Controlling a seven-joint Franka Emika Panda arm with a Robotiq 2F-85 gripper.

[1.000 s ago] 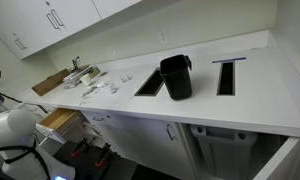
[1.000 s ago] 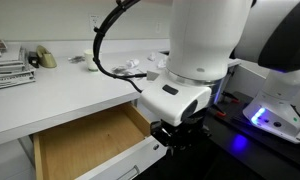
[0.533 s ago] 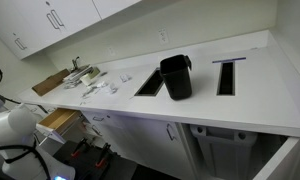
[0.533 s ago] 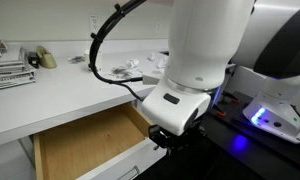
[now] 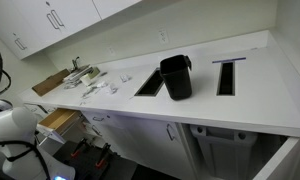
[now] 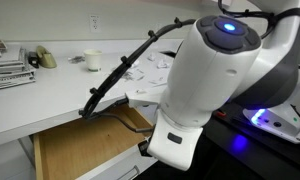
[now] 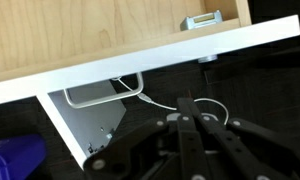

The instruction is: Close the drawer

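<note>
Below white countertop [image 6: 60, 100], holding gripper [image 7: 190, 112] clenched, empty, just outside open drawer [image 7: 140, 62] front, likely readying to push it in.

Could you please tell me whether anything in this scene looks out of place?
Yes: the shallow drawer with tan wooden sides and a white front panel stands pulled out from under the white countertop. Also, small white scraps lie scattered on that countertop.

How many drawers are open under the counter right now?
1: the drawer stands pulled out under the counter, at the end by the robot arm. The other cabinet fronts in view look shut, except for the door below the drawer and the open cabinet at the far right, though the arm hides some.
</note>
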